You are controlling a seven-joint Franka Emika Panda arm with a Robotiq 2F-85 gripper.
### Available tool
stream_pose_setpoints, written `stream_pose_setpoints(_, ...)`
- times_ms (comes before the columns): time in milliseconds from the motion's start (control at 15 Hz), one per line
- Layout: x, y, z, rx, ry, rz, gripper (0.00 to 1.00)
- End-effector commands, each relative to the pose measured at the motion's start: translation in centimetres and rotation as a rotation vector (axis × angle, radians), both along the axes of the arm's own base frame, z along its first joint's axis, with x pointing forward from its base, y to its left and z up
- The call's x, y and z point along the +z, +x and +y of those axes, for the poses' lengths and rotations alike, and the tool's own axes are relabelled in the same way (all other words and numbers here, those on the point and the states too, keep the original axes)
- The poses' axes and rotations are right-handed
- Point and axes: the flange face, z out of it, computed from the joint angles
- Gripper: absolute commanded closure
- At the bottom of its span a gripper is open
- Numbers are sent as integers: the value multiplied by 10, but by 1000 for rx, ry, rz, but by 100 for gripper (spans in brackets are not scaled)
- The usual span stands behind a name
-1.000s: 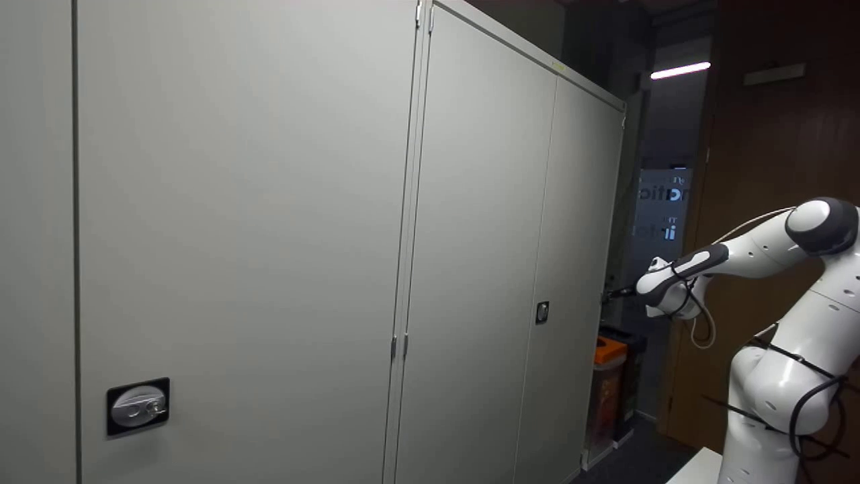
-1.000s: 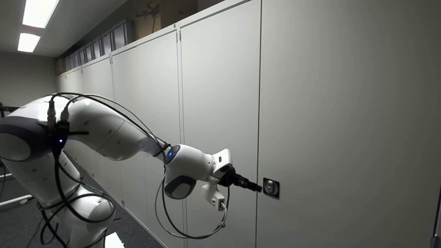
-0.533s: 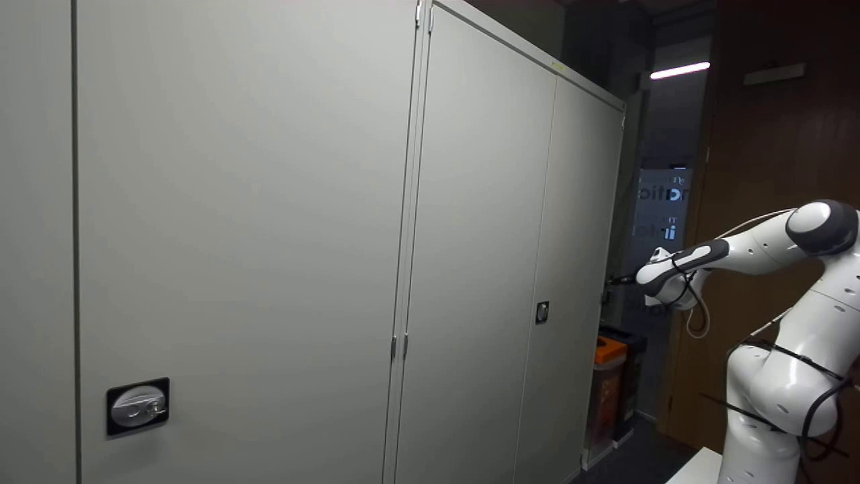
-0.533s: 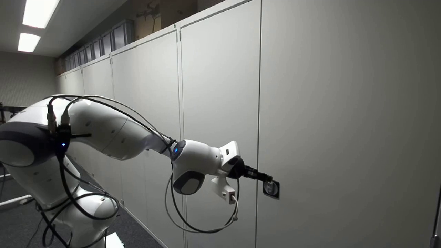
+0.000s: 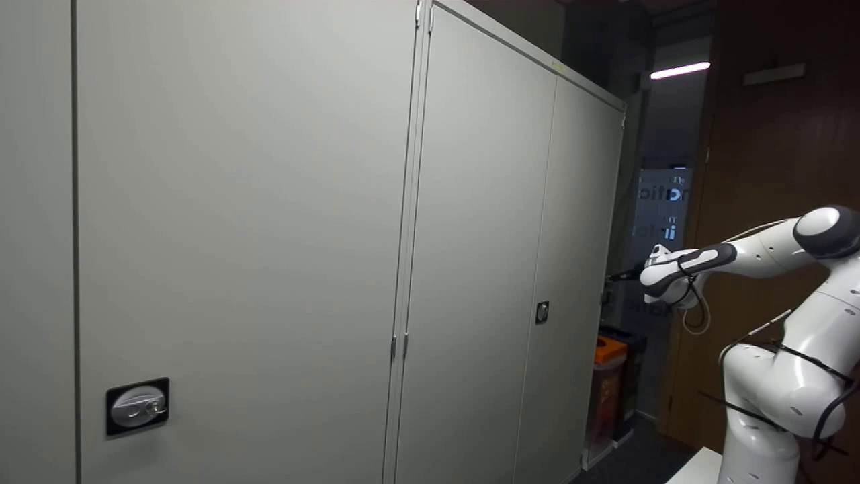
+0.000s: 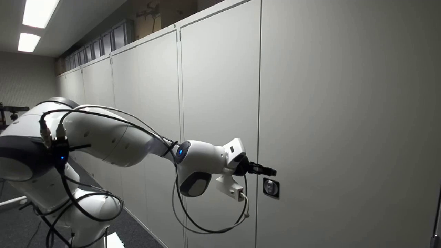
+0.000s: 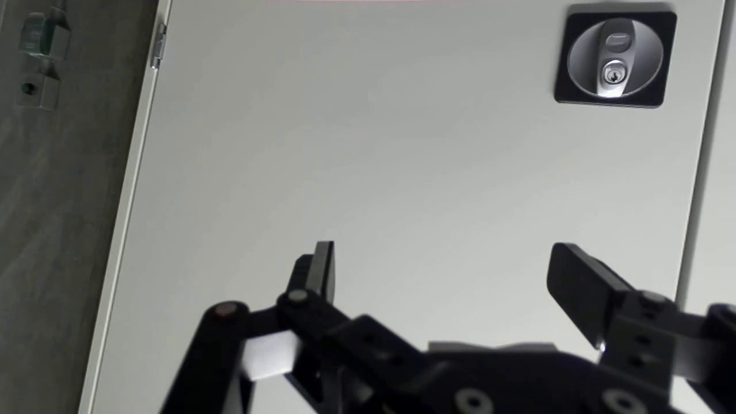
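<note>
My gripper (image 7: 443, 247) is open, with two dark fingers (image 7: 578, 282) wide apart and nothing between them. It faces the flat grey cabinet door (image 7: 402, 144). A round silver lock handle (image 7: 586, 60) with a keyhole, on a black square plate, is at the upper right of the wrist view, beyond the fingers. In an exterior view the gripper (image 6: 274, 172) appears just above the handle (image 6: 271, 187) and apart from it. I cannot tell how far the fingertips are from the door. The gripper (image 5: 613, 277) is small and dark in an exterior view; a similar lock handle (image 5: 542, 312) shows there.
A row of tall grey cabinets (image 6: 151, 86) runs along the wall. A second lock handle (image 5: 138, 407) is on a nearer door. An orange-lidded bin (image 5: 610, 351) stands past the cabinet end. Loose cables (image 6: 210, 231) hang below the wrist. Wall fittings (image 7: 43, 57) show beside the door.
In an exterior view my gripper has moved right and up, from beside the lock handle, across its top edge, to just above it. The handle and doors have not moved.
</note>
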Motion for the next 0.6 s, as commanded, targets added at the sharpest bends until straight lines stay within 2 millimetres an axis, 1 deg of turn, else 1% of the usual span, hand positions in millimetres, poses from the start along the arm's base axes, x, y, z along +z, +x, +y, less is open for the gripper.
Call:
stream_pose_setpoints(0, -3, 3, -2, 63, 12, -45, 0)
stream_pose_setpoints(533, -34, 11, -1, 135, 103, -88, 0)
